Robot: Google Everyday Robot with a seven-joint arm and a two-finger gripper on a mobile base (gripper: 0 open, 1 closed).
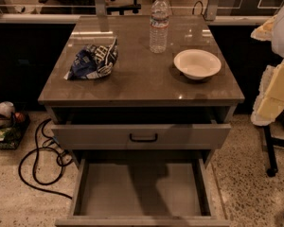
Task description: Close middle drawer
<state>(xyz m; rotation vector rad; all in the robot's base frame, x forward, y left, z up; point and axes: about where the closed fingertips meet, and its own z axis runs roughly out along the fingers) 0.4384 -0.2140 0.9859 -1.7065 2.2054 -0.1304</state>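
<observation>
One countertop (pixel 142 86), middle drawer (pixel 139 190) open, speckled floor (pixel 248 183), end effector (pixel 276 86) at right

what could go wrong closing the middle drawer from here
1. The middle drawer is pulled far out, with its front at the picture's bottom edge. The claw sits off at the right, so a push may land off-centre and jam it.
2. The top drawer also juts out slightly, and the claw could shove that instead.
3. A hard slam might topple the upright water bottle.
</observation>
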